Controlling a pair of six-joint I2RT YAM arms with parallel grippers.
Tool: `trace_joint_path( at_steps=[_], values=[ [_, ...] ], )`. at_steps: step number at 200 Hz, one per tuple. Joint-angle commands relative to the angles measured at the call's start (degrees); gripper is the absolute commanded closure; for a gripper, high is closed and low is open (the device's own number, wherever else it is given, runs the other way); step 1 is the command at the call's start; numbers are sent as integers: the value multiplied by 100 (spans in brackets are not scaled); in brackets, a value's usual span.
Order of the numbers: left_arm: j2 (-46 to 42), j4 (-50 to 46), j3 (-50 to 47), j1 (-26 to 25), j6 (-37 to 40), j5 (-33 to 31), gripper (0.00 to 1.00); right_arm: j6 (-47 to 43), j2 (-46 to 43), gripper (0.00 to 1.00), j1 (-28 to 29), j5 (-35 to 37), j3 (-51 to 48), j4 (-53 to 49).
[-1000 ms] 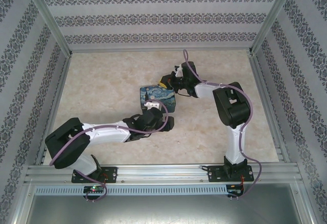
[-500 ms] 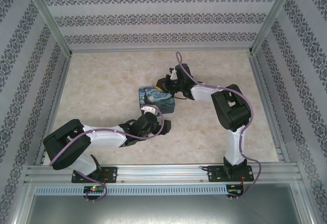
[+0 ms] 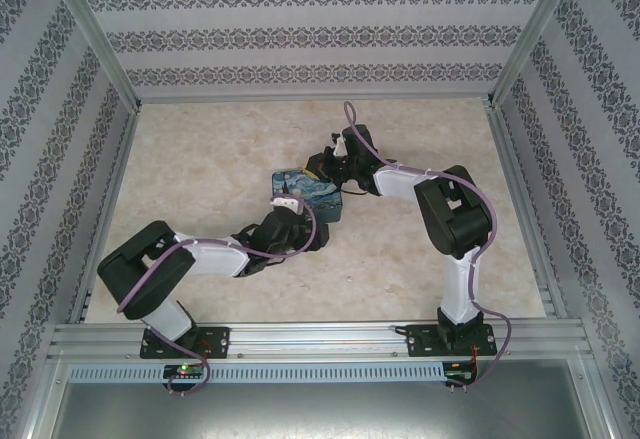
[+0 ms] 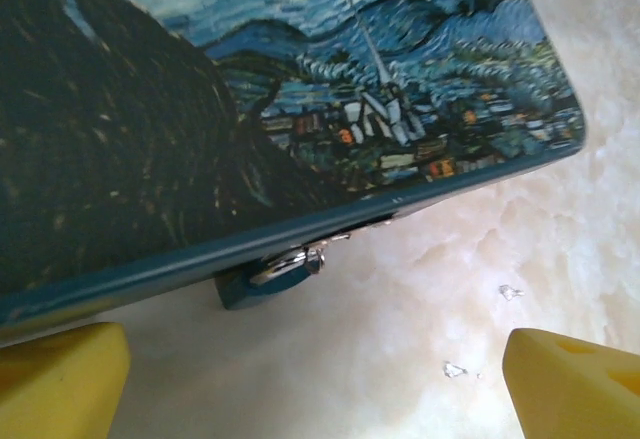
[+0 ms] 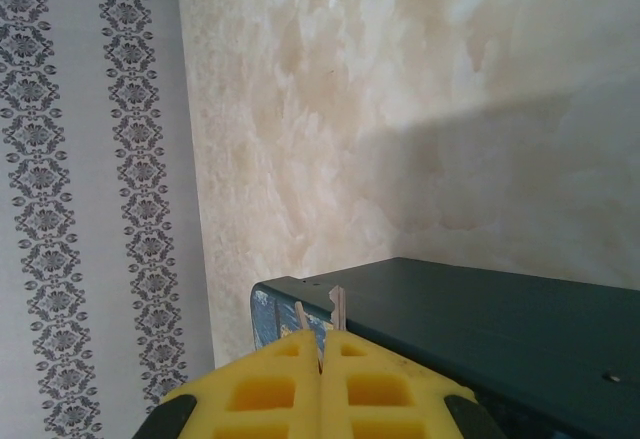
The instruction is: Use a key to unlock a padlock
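Left tool (image 4: 315,369) is released, jaws wide apart, just short of the near edge of the tin box, which lies flat on the table (image 4: 430,299) between the arms. It looks like a stiff, smooth, hollow box, best clamped across its dark sides. Right tool (image 5: 322,347) is clenched on the key (image 5: 337,309), thin and likely to slip, at the tin box's corner.

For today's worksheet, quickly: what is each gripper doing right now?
Left gripper: open, holding nothing.
Right gripper: closed on a thin metal piece by the tin box.
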Motion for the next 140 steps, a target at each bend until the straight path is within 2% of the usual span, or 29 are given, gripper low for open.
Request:
trace_joint_path(
  at_steps=[1, 33, 89, 140],
  values=[
    [306, 439, 189, 59, 140, 355, 7, -172, -56, 100, 15, 146, -101, -303],
    [627, 797, 175, 59, 81, 311, 9, -193, -52, 100, 4, 127, -174, -279],
    [619, 486, 303, 59, 570, -126, 11, -227, -38, 100, -13, 92, -215, -268],
    [1018, 654, 619, 59, 870, 76, 12, -251, -11, 100, -13, 52, -234, -266]
  ],
)
